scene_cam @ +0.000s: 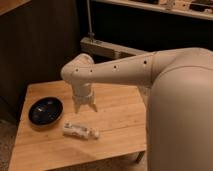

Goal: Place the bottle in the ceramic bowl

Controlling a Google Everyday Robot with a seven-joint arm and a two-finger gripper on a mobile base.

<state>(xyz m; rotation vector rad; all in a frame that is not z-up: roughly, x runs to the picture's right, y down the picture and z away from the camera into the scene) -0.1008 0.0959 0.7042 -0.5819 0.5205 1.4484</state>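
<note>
- The gripper (85, 108) hung pointing down over the wooden table (121, 123), just behind the bottle (80, 131) and to the right of the ceramic bowl (45, 111). Its 2 fingers stood spread wide with nothing between them.
- The bottle lay on its side near the table's front edge, close to the bowl but not touching it, with its long axis running roughly left to right.
- It looked small, slim and plastic, so it was probably light and fairly stiff, though a thin wall could give under a hard squeeze.
- Its round, smooth body would likely roll or slip if nudged off-centre.
- The best hold seemed to be across the middle of the body, with the fingers closing square to its length.
- The bowl looked glossy and hard, so a low, gentle release would suit it.
</note>
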